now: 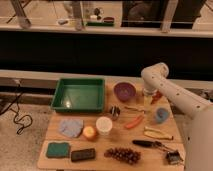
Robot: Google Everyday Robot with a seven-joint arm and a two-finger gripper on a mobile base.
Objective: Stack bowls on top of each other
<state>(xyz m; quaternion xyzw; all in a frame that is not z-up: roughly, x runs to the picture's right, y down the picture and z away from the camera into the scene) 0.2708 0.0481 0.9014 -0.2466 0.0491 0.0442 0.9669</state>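
Note:
A purple bowl (124, 91) stands upright on the wooden table (115, 140), just right of the green tray (79, 95). An orange-red bowl (157, 96) shows only in part at the table's far right, mostly hidden behind my gripper. My gripper (148, 95) hangs down from the white arm (172, 92), right of the purple bowl and right at the orange-red bowl. I cannot tell whether it touches that bowl.
On the table are a white cup (104, 125), a light-blue cup (161, 115), a small metal cup (115, 111), an orange fruit (89, 132), a blue cloth (71, 126), a green sponge (58, 149), grapes (122, 154), a carrot (134, 122) and a banana (157, 133).

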